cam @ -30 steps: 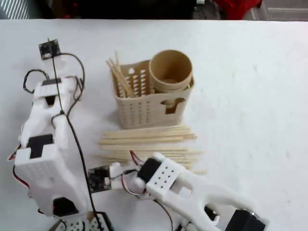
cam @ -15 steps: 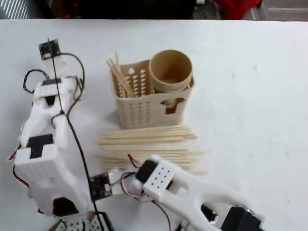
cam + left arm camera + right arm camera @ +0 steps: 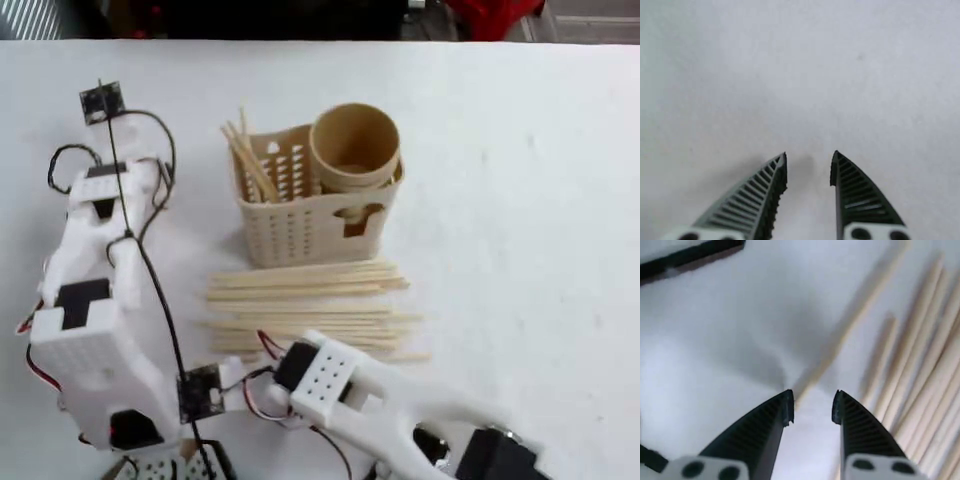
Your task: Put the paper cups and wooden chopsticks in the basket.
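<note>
High view overlooks the table (image 3: 520,150); wrist views face it closely, right sharing the chopsticks (image 3: 300,290).

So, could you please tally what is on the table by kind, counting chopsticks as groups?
basket: 1
paper cup stack, in the basket: 1
chopstick groups: 2, a bunch in the basket and a pile on the table
robot hands: 2, left hand and right hand
total: 6

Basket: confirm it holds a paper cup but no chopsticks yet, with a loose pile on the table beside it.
No. The high view shows a few chopsticks already standing in the basket beside the paper cup. The loose pile does lie on the table beside it.
</note>
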Controlling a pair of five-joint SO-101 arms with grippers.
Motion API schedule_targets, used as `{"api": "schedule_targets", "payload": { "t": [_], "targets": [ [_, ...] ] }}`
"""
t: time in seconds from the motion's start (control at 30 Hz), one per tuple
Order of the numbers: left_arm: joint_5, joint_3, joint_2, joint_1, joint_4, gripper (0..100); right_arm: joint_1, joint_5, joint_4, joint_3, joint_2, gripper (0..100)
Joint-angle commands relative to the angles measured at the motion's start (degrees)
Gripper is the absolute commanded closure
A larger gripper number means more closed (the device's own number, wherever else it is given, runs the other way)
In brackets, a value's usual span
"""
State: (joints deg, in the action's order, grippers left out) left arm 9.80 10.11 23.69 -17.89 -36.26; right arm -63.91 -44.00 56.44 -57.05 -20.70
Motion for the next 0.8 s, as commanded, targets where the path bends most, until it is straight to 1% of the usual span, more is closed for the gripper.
{"api": "schedule_targets", "payload": {
  "t": [0.0,0.1,0.17,0.3,0.37,0.43,0.47,0.53,0.63,0.77],
  "targets": [
    [-0.5,-3.0,-0.5,-0.2,0.3,84,-0.4,0.3,-0.2,2.8,3.0,85.8],
    [-0.5,-3.0,-0.5,-0.2,0.3,84,-0.3,0.5,1.9,6.7,7.7,85.9],
    [-0.5,-3.0,-0.5,-0.2,0.3,84,-0.3,2.1,2.9,9.0,10.5,86.1],
    [-0.5,-3.0,-0.5,-0.2,0.3,84,0.1,2.9,4.8,11.7,13.8,86.6],
    [-0.5,-3.0,-0.5,-0.2,0.2,84,1.1,2.8,4.6,12.0,13.8,91.1],
    [-0.5,-3.0,-0.5,-0.7,0.2,84,3.1,2.7,4.4,12.0,13.9,97.6],
    [-0.5,-3.0,-0.5,-0.7,0.2,84,4.3,2.7,4.0,12.0,13.9,98.8],
    [-0.5,-3.0,-0.5,-0.7,0.2,84,7.1,1.8,2.7,12.0,14.4,97.1],
    [-0.5,-3.0,-0.5,-0.7,0.2,84,12.2,-2.6,0.9,12.1,14.4,98.3],
    [-0.5,-3.0,-0.5,-0.7,0.2,84,20.2,-3.8,0.0,15.0,14.3,98.2]
  ]
}}
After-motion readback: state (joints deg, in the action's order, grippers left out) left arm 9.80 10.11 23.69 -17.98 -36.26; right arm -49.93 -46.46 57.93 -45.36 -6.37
